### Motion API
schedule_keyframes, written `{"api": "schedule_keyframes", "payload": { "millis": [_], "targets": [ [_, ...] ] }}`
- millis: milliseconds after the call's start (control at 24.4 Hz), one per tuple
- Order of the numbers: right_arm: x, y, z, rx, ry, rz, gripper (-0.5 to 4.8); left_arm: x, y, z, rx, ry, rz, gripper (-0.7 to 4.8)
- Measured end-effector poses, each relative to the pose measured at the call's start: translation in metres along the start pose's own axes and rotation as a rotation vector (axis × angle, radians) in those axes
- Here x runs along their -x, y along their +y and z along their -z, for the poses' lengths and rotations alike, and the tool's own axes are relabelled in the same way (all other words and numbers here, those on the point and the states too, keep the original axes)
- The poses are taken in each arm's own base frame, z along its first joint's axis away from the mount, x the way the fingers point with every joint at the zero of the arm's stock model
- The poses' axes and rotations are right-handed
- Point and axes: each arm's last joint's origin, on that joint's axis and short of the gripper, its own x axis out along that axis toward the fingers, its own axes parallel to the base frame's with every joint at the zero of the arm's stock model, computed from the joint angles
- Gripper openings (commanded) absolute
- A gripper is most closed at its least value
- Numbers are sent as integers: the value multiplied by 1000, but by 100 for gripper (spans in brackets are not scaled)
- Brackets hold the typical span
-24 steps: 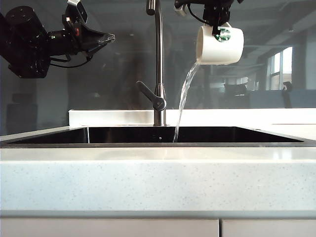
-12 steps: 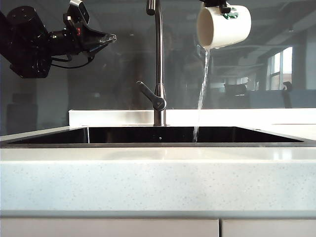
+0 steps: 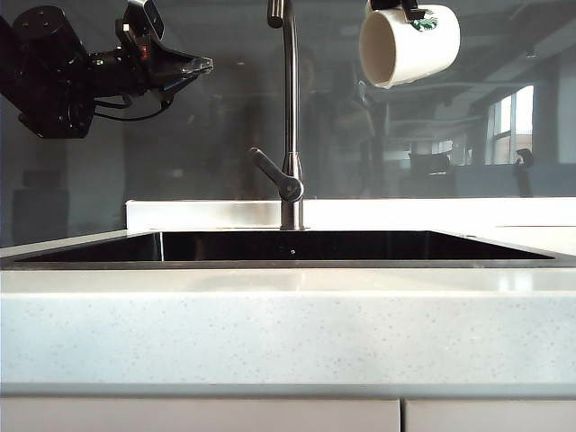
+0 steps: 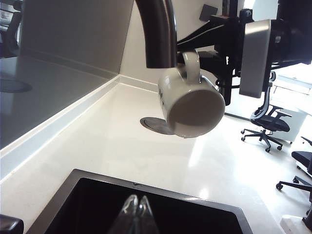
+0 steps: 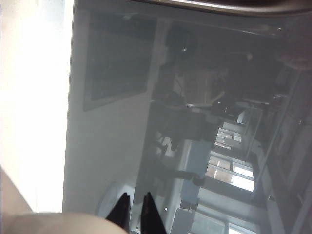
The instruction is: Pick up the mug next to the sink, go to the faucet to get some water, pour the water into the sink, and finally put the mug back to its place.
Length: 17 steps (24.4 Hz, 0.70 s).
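The white mug with the green logo hangs on its side high above the sink, to the right of the faucet, mouth turned toward the faucet. No water runs from it. My right gripper is shut on the mug's handle from above, and only its tip shows at the exterior view's upper edge. In the left wrist view the mug hangs just beside the faucet spout. My left gripper hovers high on the left, shut and empty, over the sink's corner.
A raised white ledge runs behind the basin. The faucet's lever points left. A flat grey round disc lies in the countertop under the mug. Office chairs stand beyond the counter.
The mug has risen and shifted slightly right, and the stream of water falling into the sink has stopped. The left arm has barely moved.
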Motion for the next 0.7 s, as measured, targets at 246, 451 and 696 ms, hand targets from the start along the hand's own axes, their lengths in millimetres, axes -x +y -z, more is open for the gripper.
{"api": "schedule_keyframes", "payload": {
  "millis": [246, 451, 696],
  "targets": [
    [0, 0, 0, -17, 0, 0, -5, 0, 0, 0, 0, 0, 0, -5],
    [-4, 1, 11, -426, 15, -5, -5, 0, 0, 0, 8, 2, 1, -5],
    [-12, 14, 39, -934, 2, -142, -5, 0, -1, -2, 19, 2, 1, -5]
  ]
}}
